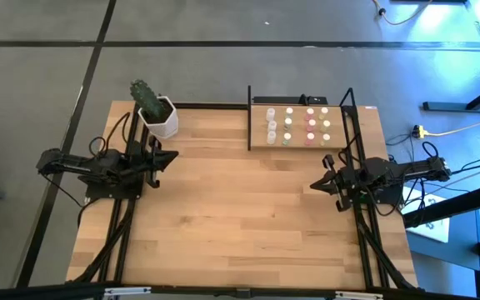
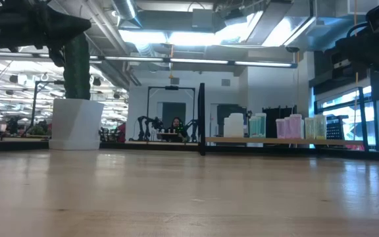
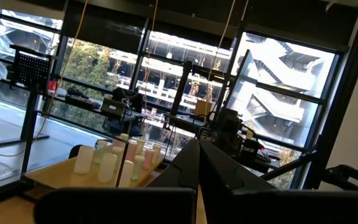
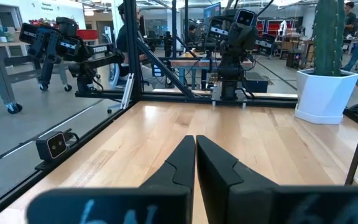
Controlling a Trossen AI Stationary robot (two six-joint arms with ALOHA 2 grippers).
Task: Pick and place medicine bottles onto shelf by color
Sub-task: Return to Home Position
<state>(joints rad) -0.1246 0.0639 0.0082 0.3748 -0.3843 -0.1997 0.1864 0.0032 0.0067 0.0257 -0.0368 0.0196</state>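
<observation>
Both my arms are pulled back at the table's sides. My left gripper (image 1: 172, 157) sits at 9 o'clock on the tabletop (image 1: 240, 217), pointing inward. Its fingers (image 3: 185, 165) are pressed together and hold nothing. My right gripper (image 1: 313, 184) sits at 3 o'clock, also pointing inward. Its fingers (image 4: 180, 163) are closed tip to tip and empty too. The shelf (image 1: 258, 117) stands at 1 o'clock near the far edge, just beyond my right gripper and apart from it. The medicine bottles (image 1: 299, 125) stand upright on the shelf board in four columns by bottle colour. In the high view the columns run from 9 o'clock to 3 o'clock: white bottles (image 2: 233, 125), green bottles (image 2: 256, 125), pink bottles (image 2: 288, 126), yellowish bottles (image 2: 314, 126). No bottle touches either gripper. A white hexagonal pot (image 1: 160, 119) with a cactus (image 1: 144, 94) stands at 11 o'clock, just beyond my left gripper.
</observation>
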